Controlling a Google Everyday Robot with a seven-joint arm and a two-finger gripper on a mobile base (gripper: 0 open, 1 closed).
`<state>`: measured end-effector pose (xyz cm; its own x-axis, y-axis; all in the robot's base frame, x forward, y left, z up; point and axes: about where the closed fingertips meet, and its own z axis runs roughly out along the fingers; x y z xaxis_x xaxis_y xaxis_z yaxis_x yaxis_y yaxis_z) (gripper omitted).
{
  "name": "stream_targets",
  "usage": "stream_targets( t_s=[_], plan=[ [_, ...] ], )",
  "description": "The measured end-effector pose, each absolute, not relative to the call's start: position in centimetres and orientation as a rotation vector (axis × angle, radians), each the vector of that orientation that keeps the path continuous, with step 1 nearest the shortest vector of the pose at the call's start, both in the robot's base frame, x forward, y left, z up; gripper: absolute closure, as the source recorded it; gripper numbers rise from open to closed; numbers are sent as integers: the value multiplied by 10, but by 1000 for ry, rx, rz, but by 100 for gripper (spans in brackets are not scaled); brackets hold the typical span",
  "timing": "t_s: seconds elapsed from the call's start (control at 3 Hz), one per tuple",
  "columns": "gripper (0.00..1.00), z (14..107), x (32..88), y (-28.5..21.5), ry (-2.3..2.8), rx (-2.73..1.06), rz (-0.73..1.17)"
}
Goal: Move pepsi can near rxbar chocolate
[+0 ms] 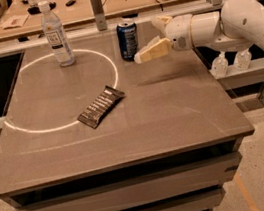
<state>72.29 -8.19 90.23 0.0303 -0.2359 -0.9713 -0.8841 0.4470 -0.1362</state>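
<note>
pepsi can (128, 39) just beyond gripper (146, 39) tips, not btwn spread jaws

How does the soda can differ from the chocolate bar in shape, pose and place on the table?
The can stands upright; the bar lies flat. The can is a blue cylinder with a silver top; the bar is dark brown and oblong. The can is near the far edge, outside the white circle; the bar lies on the circle's line, nearer the camera. Both rest on the table. The open gripper hovers close beside the can.
</note>
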Motion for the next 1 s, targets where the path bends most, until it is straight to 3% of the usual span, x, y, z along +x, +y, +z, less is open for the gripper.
stream_targets(
  t_s=[1.0],
  plan=[
    [0,879,768,-43,1530,-968,702]
  ],
)
